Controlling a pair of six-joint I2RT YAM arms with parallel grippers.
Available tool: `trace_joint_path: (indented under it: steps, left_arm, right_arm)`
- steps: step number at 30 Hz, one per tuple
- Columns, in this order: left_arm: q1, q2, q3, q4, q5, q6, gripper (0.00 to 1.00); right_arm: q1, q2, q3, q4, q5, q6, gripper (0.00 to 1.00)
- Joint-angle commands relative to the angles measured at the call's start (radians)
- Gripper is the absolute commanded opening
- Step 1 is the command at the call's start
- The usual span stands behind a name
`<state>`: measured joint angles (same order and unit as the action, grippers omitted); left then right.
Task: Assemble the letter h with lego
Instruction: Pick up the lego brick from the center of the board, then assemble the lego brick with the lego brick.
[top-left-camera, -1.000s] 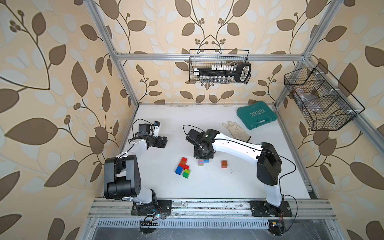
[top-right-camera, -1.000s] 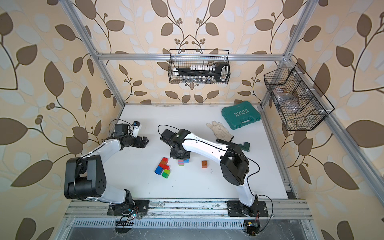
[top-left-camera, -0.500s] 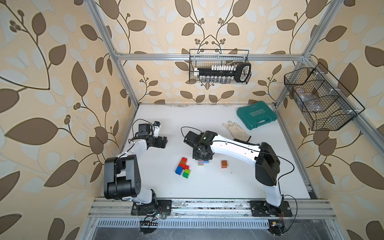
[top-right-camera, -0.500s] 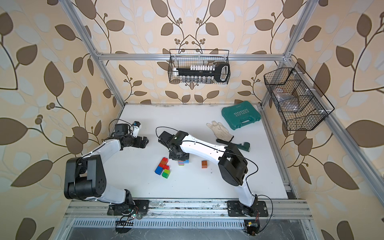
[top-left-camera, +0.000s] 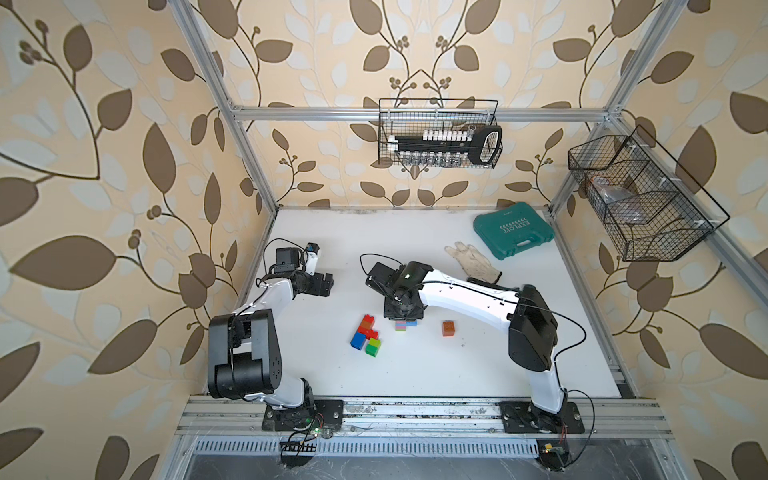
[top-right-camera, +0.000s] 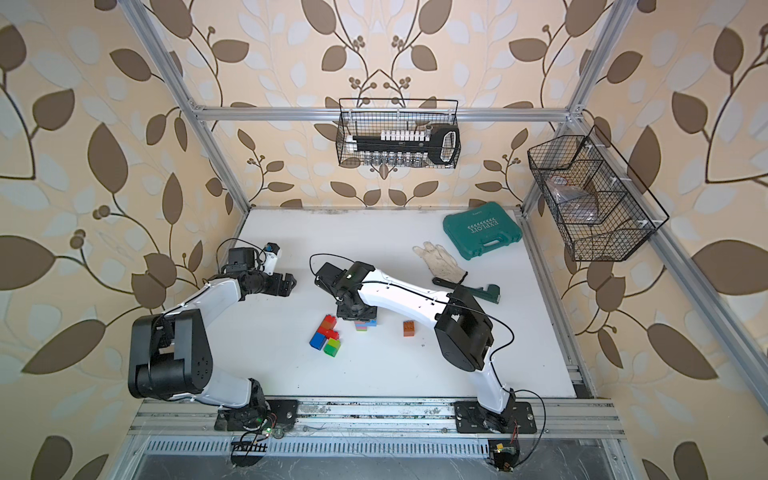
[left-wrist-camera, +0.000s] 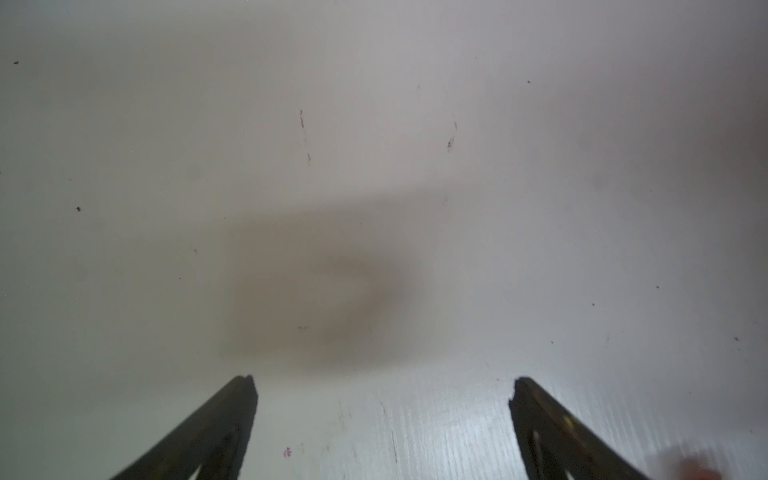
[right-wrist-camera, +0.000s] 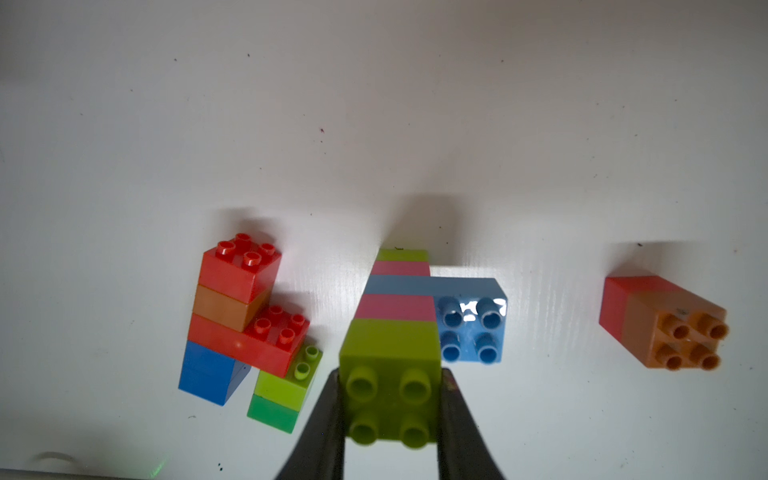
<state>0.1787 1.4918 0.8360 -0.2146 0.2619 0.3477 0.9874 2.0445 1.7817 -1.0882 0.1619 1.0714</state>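
**White tabletop** (top-left-camera: 415, 374), flecked with small dark marks. Near its middle lies a joined brick cluster (top-left-camera: 365, 334) of red, orange, blue and green. Just beside it is a lime, pink and light-blue stack (right-wrist-camera: 395, 316), apparently set on the surface, though its base is hidden. An orange-and-red block (top-left-camera: 448, 328) lies apart. Toward the far corner are a white glove (top-left-camera: 471, 259), a teal case (top-left-camera: 513, 235) and a green-headed tool (top-right-camera: 492, 291) by the glove's cuff.

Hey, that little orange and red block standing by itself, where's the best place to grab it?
Probably from straight above, pinching the orange and red block across two opposite flat sides. It stands upright with its studs up, apart from the other bricks, so there should be room down either side.
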Motion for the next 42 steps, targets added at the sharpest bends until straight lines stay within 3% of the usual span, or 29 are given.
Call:
trace_joint_path:
  steps: [1,5,10,15,30,42]
  left_arm:
    - [0.014,-0.002,0.021,0.002,0.034,-0.001,0.98]
    - [0.015,0.021,0.044,-0.020,0.041,-0.013,0.97]
    - [0.014,0.007,0.024,0.006,0.048,-0.005,0.97]
    - [0.014,0.013,0.032,0.004,0.046,-0.010,0.97]
    - [0.013,0.008,0.025,0.008,0.036,-0.012,0.99]
    - [0.015,0.016,0.032,-0.002,0.039,-0.009,0.99]
  right_arm:
    - [-0.022,-0.022,0.060,-0.126,0.039,-0.047,0.03]
    - [-0.051,-0.154,0.033,-0.161,0.076,-0.078,0.03]
    - [-0.098,-0.359,-0.186,-0.068,0.062,-0.114,0.04]
    - [-0.139,-0.459,-0.338,0.017,-0.014,-0.179,0.05]
    - [-0.147,-0.375,-0.381,0.048,-0.018,-0.230,0.04]
    - [-0.163,-0.301,-0.413,0.075,-0.129,-0.219,0.04]
